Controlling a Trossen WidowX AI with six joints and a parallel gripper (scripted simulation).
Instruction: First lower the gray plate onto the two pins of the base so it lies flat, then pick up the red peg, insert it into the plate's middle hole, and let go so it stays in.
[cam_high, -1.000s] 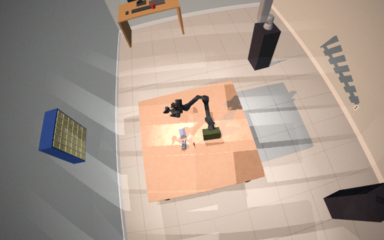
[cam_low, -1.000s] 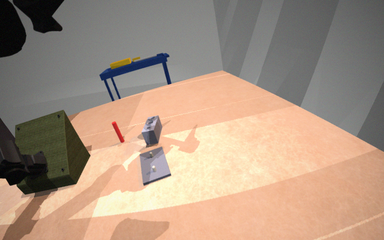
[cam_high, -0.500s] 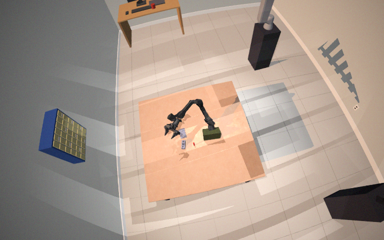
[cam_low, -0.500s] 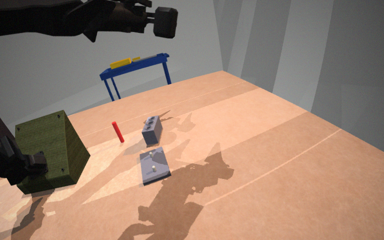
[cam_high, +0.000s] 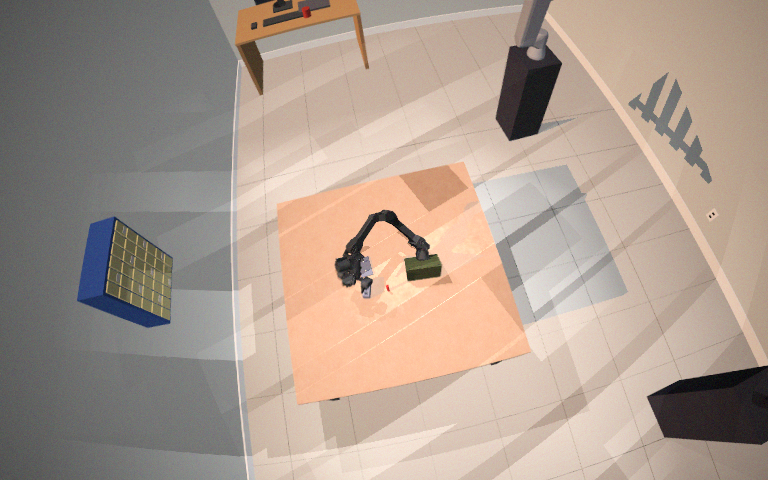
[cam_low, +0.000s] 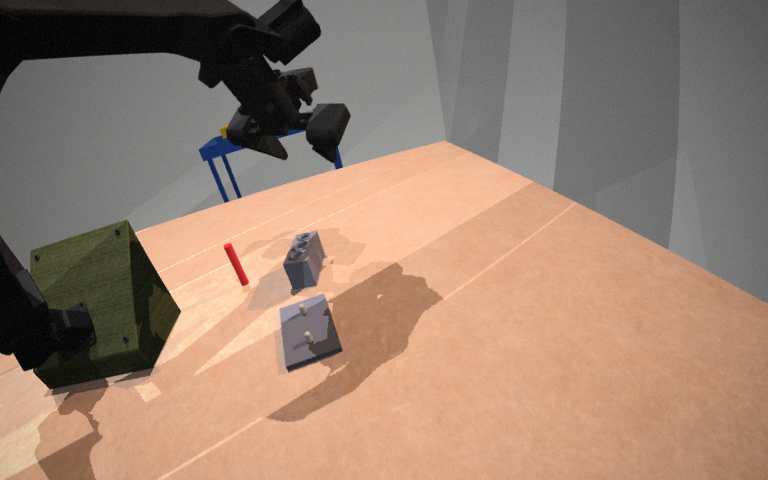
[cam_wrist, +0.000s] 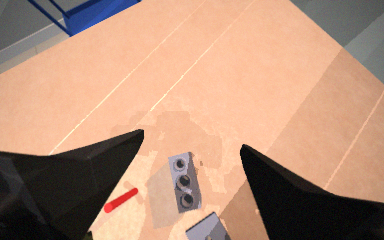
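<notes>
The gray plate (cam_high: 367, 294) (cam_low: 306, 276) (cam_wrist: 194, 174) is a thick block with three holes facing up, standing on the table beside the base. The flat gray base (cam_high: 368, 271) (cam_low: 300, 353) (cam_wrist: 200, 230) has two pale upright pins, both bare; the wrist view cuts it off at the bottom edge. The red peg (cam_high: 387, 288) (cam_low: 236, 264) (cam_wrist: 121, 200) stands upright on the table, on the other side of the plate from the shaded area. My gripper (cam_low: 310, 159) (cam_wrist: 193, 141) is open and empty, high above the table and the plate.
The green box (cam_high: 423, 270) (cam_low: 84, 283) under the arm's foot stands near the peg and base. The table (cam_high: 396, 350) (cam_low: 538, 367) (cam_wrist: 240, 75) bears broad shadows. A blue workbench (cam_low: 212, 148) (cam_wrist: 100, 17) is beyond its far edge.
</notes>
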